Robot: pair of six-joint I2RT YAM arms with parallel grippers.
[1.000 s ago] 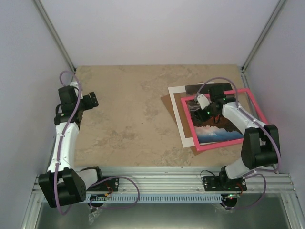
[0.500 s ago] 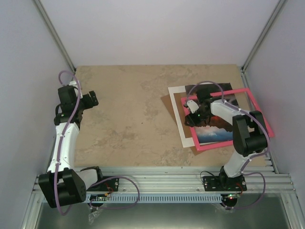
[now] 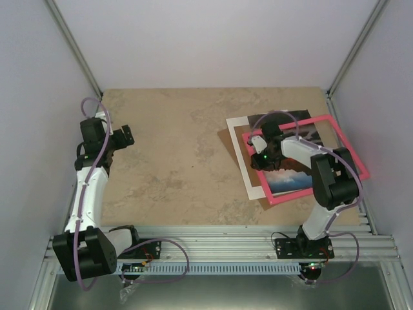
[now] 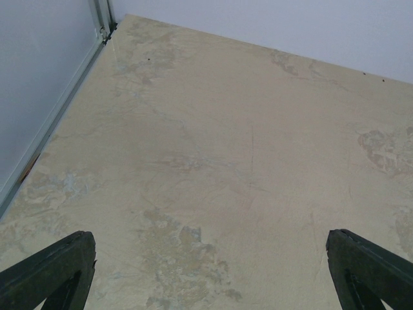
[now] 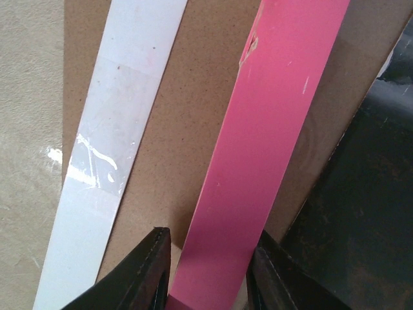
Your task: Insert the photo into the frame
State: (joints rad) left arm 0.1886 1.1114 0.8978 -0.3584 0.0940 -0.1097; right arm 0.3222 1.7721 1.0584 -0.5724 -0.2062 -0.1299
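Beige marbled tabletop [image 3: 181, 161] is being viewed from above and is being bounded by plain white walls [image 3: 213, 39] on three sides.

Left side: the left gripper [image 3: 124, 135] is being held above bare table near the left wall, well apart from all task items. Its jaws are being kept spread wide, with only the two dark fingertips [image 4: 64, 265] showing at the lower corners of the left wrist view. Nothing is being held between them.

Right side of the table: a stack is being observed. A brown backing board [image 5: 187, 129] is lying lowest, with a white mat sheet [image 3: 235, 129] over its left part. The photo [image 3: 290, 183] is lying flat on the stack and is being seen through the opening of the frame [image 3: 349, 143]. Its blue-white cloud end is facing the arms, and its dark far end is sticking out past the frame's far bar. The pink frame is sitting skewed over the photo, not squared to it.

The right gripper [image 5: 210, 245] is being set on the frame's left bar. Its jaws are being drawn in narrow, and the pink bar is filling the gap between the two fingers [image 5: 145, 271], which are being pressed against its edges.
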